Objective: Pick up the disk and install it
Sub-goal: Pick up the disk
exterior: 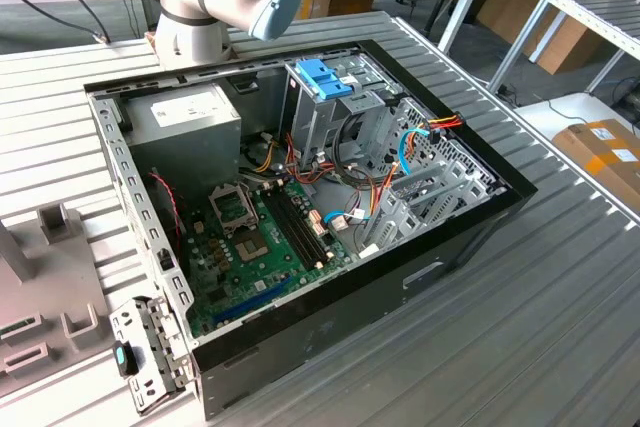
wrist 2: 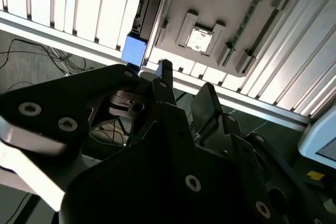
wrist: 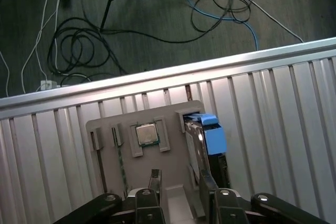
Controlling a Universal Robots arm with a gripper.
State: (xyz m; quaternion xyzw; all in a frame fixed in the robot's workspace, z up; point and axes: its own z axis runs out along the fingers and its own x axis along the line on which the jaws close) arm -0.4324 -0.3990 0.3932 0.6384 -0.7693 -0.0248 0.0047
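The disk [wrist: 195,148] stands on its edge in a slot of a grey parts fixture [wrist: 170,113], with its blue plastic bracket [wrist: 213,134] at the end nearest the table's edge. In the second wrist view the blue bracket [wrist 2: 134,49] shows just past the fingertips. My gripper [wrist: 181,182] hangs above the fixture and is open, one finger [wrist: 208,182] in front of the disk and the other [wrist: 155,179] over bare fixture. Nothing is held between them. The open computer case [exterior: 400,277] lies on the table in the exterior view, its metal drive cage [exterior: 335,112] topped by a blue latch [exterior: 325,77].
A processor chip [wrist: 147,134] sits in the fixture beside the disk, with narrow slots [wrist: 107,139] further along. The ribbed table's edge [wrist: 157,80] runs just beyond the fixture, with cables on the floor. The case holds a grey power-supply box [exterior: 185,119] and a motherboard [exterior: 260,237].
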